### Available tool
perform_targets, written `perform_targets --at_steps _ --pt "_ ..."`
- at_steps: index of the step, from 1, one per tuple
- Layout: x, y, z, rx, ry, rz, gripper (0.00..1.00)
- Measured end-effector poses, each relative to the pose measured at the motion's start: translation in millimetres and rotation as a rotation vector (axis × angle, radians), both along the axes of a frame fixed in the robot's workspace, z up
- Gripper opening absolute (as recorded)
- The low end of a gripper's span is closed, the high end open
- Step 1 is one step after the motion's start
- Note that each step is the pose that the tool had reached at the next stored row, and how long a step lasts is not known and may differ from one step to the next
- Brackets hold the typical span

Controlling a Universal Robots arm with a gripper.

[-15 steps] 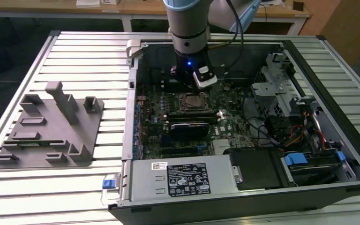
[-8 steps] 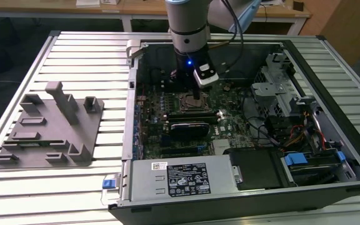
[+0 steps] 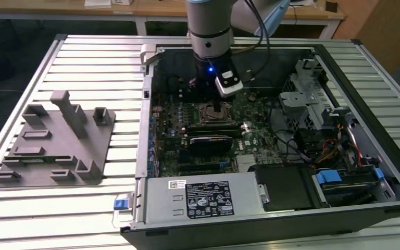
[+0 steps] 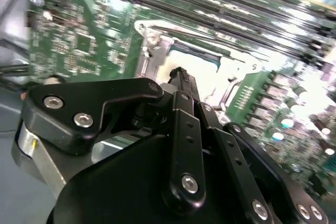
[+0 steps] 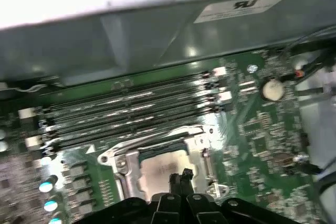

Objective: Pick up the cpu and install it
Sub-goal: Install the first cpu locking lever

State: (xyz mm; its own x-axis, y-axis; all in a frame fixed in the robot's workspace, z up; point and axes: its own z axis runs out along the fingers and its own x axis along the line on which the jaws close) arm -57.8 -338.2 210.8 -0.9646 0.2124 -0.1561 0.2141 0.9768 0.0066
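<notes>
While the gripper hangs low over the socket, the cpu lies flat inside it, its edges square with the frame; being square, it has no clear long axis. Its near part is hidden behind the fingers, which look closed together and hold nothing. Its top is pale, shiny metal

Even overhead light on the slatted table, dim computer case interior, both wrist views softly blurred, motherboard glare washed white, socket frame overexposed.
</notes>
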Motion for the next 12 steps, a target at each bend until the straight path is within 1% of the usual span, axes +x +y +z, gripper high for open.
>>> perform_targets --at_steps 2,3,4,10,12 --pt "1.6 0.0 -0.1 0.0 0.0355 0.0 0.11" --pt "2.4 0.0 -0.1 0.0 0.0547 0.0 0.11" --pt "2.7 0.0 -0.1 0.0 0.0642 0.0 0.11" --pt "2.7 0.0 -0.1 0.0 0.0644 0.0 0.11" --pt "2.8 0.0 2.1 0.0002 0.0643 0.0 0.11"
